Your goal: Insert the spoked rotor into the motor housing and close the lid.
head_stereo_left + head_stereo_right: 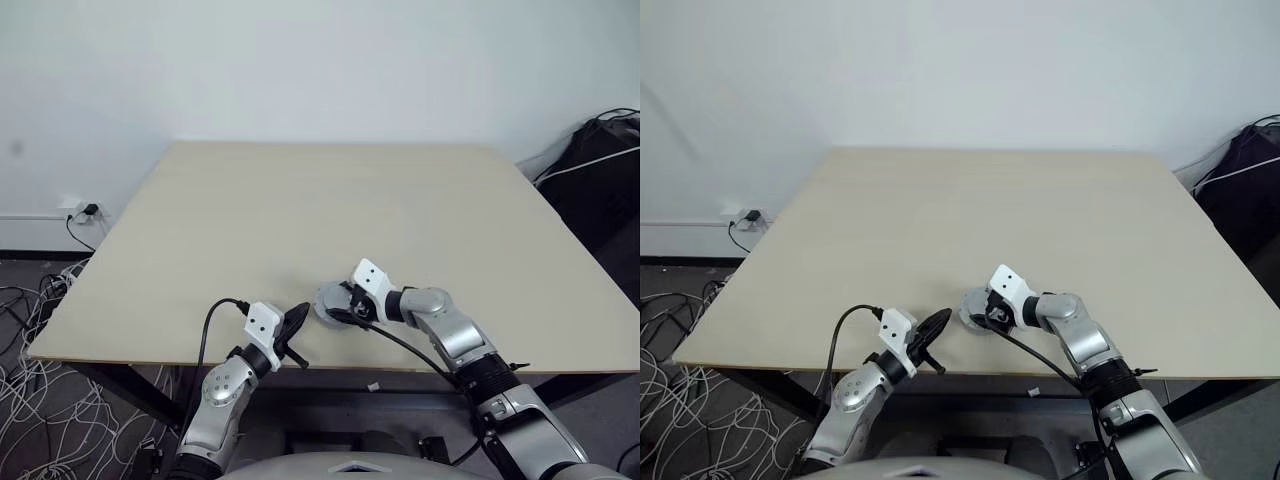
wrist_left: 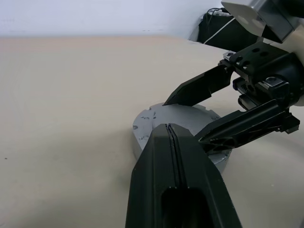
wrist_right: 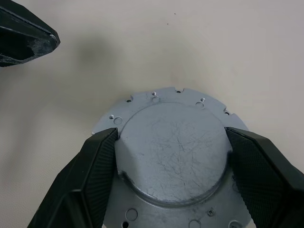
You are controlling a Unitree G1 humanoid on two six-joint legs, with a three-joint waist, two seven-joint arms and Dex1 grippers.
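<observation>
1. Nearest to me I see the left gripper (image 1: 297, 322), its two black fingers (image 2: 175, 175) pressed flat together with nothing between them, the tip pointing level toward the grey part just ahead of it.
2. Just beyond that tip sits a round grey metal part (image 3: 172, 156): a raised, scratched disc on a wider flat flange with small holes and notches along its edge. I cannot tell whether this is the lid, the housing or the two stacked, because no copper windings or spokes show on it.
3. The part lies flat on the pale beige wooden table (image 1: 300, 220), close to the table's near edge.
4. My right gripper (image 3: 171, 142) straddles the raised disc, spread wide. One black finger (image 3: 92, 166) meets the disc's rim on one side and the other finger meets it on the opposite side, so the disc fills the gap between them. The fingers come down onto it at a slant.
5. In the left wrist view the right fingers (image 2: 197, 89) sit over the part's far edge and its right side, apart from my left tip.
6. Past the fingers the tabletop runs bare to a white wall (image 1: 320, 60).
</observation>
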